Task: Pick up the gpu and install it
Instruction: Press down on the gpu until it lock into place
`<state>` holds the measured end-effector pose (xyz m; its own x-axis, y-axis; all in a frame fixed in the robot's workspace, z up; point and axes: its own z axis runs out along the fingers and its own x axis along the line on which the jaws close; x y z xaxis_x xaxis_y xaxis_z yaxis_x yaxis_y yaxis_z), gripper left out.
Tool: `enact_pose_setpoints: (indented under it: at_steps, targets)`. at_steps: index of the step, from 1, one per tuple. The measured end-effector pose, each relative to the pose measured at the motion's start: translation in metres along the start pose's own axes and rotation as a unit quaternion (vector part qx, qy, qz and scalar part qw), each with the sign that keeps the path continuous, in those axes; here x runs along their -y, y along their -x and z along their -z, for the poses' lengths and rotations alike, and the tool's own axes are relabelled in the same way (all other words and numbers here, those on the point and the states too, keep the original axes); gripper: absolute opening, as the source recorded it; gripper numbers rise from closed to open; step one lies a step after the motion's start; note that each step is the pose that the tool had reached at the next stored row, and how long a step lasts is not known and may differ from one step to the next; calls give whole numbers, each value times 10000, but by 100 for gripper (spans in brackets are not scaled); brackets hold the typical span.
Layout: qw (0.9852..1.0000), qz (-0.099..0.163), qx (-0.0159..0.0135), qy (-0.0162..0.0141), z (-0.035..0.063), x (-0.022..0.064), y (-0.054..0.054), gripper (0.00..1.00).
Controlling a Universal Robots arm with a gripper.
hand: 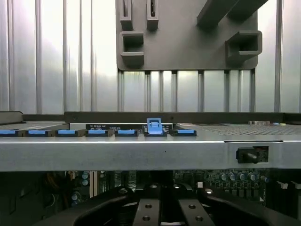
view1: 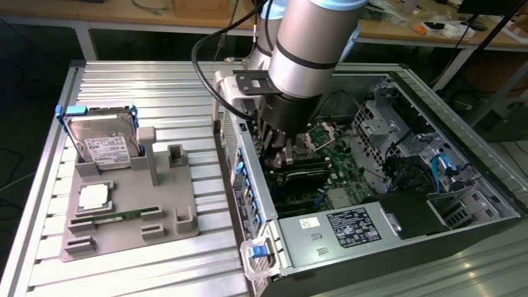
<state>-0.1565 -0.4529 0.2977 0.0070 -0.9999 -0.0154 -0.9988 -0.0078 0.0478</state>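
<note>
The gripper (hand: 163, 217) sits low inside the open computer case (view1: 462, 204), its fingers (hand: 146, 214) close together, pinching the gpu (view1: 298, 176), which stands on edge against the green motherboard (view1: 342, 164) just below the arm (view1: 310, 46). The case's rear wall carries a row of blue slot clips (hand: 96, 133), one raised (hand: 154, 127). On the counter (view1: 123, 272), towards the exterior view's left, a grey holder tray (view1: 123, 216) carries the hard drive (view1: 103, 139) upright in its blue frame and a memory stick (view1: 115, 218) lying flat.
</note>
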Motion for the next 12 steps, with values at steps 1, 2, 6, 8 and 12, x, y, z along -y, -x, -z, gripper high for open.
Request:
enact_pose_setpoints:
  at_steps: [1, 2, 6, 8, 12]
  targets:
    - [10000, -2, -40, 1, 2, 0, 7, 11]
    - [10000, -2, -46, -1, 2, -4, 12, 11]
    - [10000, -2, -48, -8, 1, -28, 26, 11]
    - [10000, -2, -48, -12, 0, -42, 33, 11]
    - [10000, -2, -48, -17, -1, -70, 44, 11]
